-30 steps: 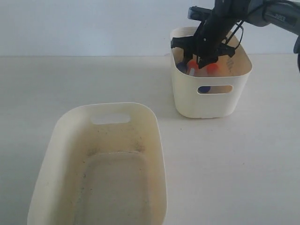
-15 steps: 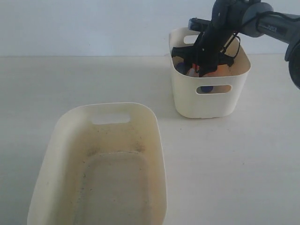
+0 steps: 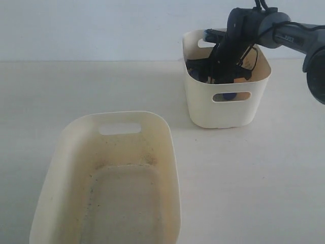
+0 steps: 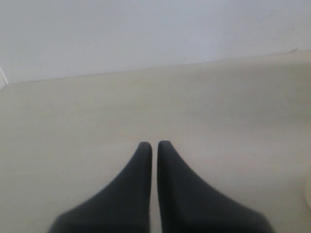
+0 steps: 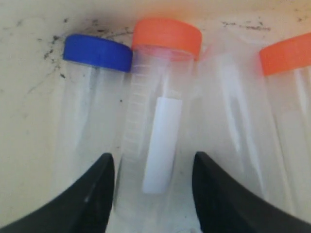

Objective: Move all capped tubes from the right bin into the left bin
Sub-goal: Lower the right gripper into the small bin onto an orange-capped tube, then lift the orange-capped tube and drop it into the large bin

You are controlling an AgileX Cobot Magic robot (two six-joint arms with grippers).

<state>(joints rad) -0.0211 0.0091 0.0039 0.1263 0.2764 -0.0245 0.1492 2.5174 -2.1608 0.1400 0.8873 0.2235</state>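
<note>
My right gripper (image 3: 219,71) reaches down inside the small right bin (image 3: 226,109). In the right wrist view it (image 5: 153,162) is open, a finger on either side of a clear tube with an orange cap (image 5: 158,111) and white label. A blue-capped tube (image 5: 90,92) lies on one side of that tube, a second orange-capped tube (image 5: 286,111) on the other. A blue cap (image 3: 229,96) shows through the bin's handle slot. The large speckled left bin (image 3: 167,152) stands near the front. My left gripper (image 4: 154,145) is shut over bare tabletop, holding nothing.
The pale table (image 3: 101,86) spreads between the two bins. A light wall (image 3: 101,25) runs behind it. The right arm (image 3: 284,30) comes in from the upper right.
My right gripper has sunk deeper into the right bin, now hiding the orange caps in the exterior view. The bins have not moved.
</note>
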